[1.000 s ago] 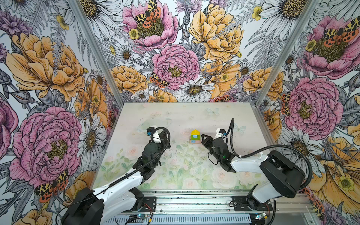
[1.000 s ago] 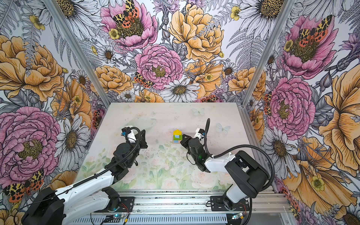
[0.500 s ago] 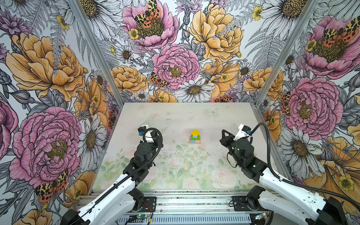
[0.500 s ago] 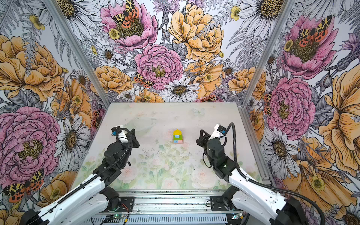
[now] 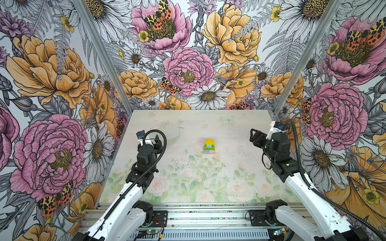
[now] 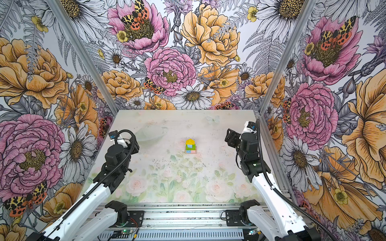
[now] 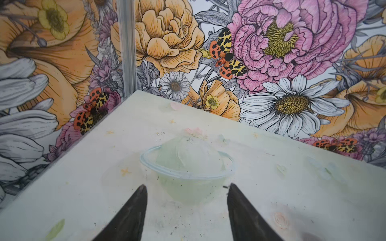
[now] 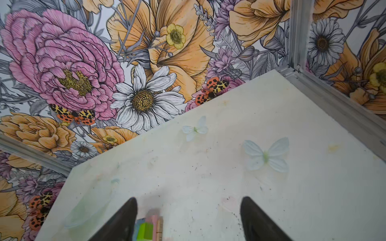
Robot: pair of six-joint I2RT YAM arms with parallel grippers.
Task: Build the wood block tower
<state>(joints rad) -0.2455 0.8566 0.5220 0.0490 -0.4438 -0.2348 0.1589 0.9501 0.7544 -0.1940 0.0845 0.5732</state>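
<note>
The tower is being shown central on the table, well apart from the left gripper and right gripper, both held wide and empty; light and tippy, it is being judged best gripped low, on flat sides.

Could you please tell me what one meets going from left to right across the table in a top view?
left gripper → the tower → right gripper

left tool opened, right tool opened, both withdrawn
</note>
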